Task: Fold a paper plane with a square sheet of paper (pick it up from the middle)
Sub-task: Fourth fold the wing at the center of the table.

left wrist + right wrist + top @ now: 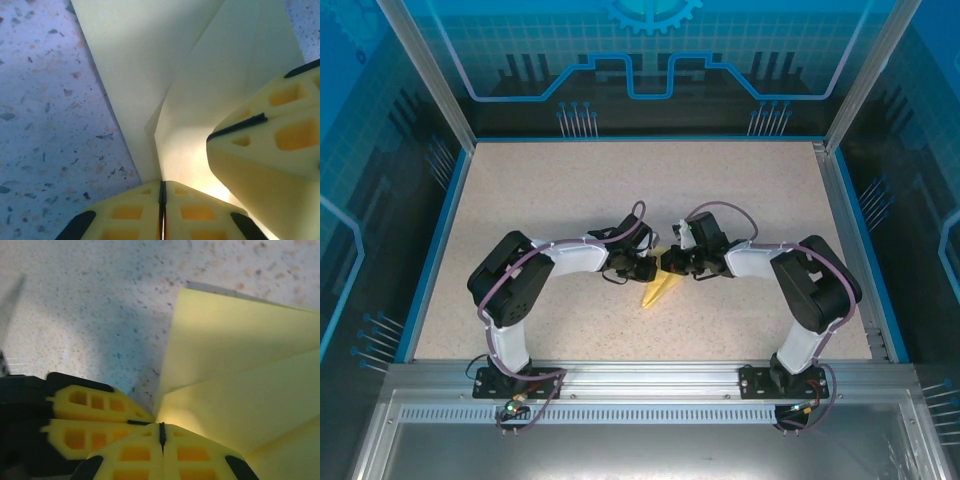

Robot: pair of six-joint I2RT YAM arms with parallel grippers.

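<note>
The yellow paper (654,293) is folded into a slim pointed shape, its tip aimed at the near edge of the table. My left gripper (656,267) and right gripper (671,263) meet over its far end, fingertips almost touching. In the left wrist view my gripper (162,186) is slightly open at the creased paper (200,85), with the right gripper's fingers (270,150) close on the right. In the right wrist view my gripper (161,429) is shut on the paper's edge (240,365), and the left gripper's fingers (90,415) sit beside it. The held part is hidden.
The speckled tabletop (570,190) spreads out on all sides of the paper. A blue rim (432,250) and dark walls (640,60) enclose it. Both arm bases stand on the metal rail (640,375) at the near edge.
</note>
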